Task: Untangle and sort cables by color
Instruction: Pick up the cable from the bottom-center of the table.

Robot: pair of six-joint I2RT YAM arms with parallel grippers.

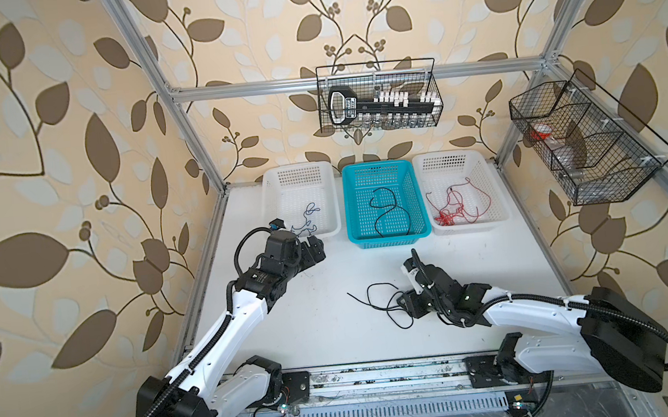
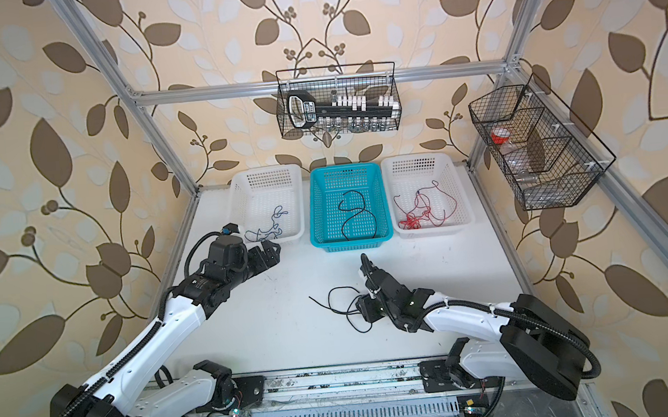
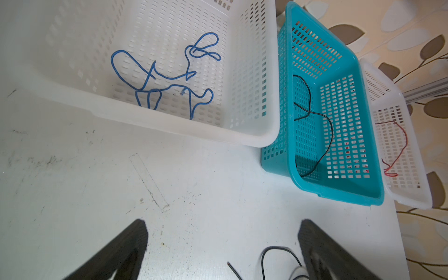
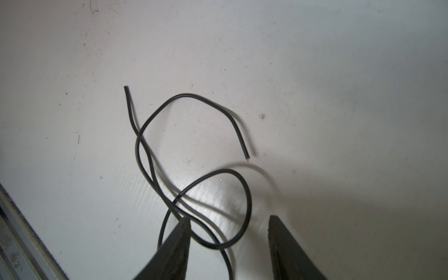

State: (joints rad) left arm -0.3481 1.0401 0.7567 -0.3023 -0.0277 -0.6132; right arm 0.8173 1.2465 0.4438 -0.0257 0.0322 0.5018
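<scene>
A loose black cable (image 1: 379, 302) (image 2: 339, 306) (image 4: 186, 94) lies looped on the white table, near the middle. My right gripper (image 1: 400, 301) (image 2: 360, 305) (image 4: 229, 219) is low over the cable's right end and open, with a loop lying between its fingers, not pinched. My left gripper (image 1: 317, 246) (image 2: 271, 251) (image 3: 223, 225) hangs open and empty just in front of the left white basket (image 1: 297, 168) (image 3: 242, 139), which holds a blue cable (image 1: 304, 223) (image 3: 169, 78). The teal basket (image 1: 389, 238) (image 3: 339, 194) holds a black cable (image 1: 386, 208) (image 3: 310, 109). The right white basket (image 1: 472, 226) holds red cables (image 1: 455, 208) (image 3: 402, 145).
The three baskets stand side by side along the table's back edge. A black wire basket (image 1: 378, 96) with tools hangs on the back frame bar, another wire basket (image 1: 585, 143) on the right frame. Aluminium posts stand at the back corners and a rail (image 1: 381, 374) runs along the front.
</scene>
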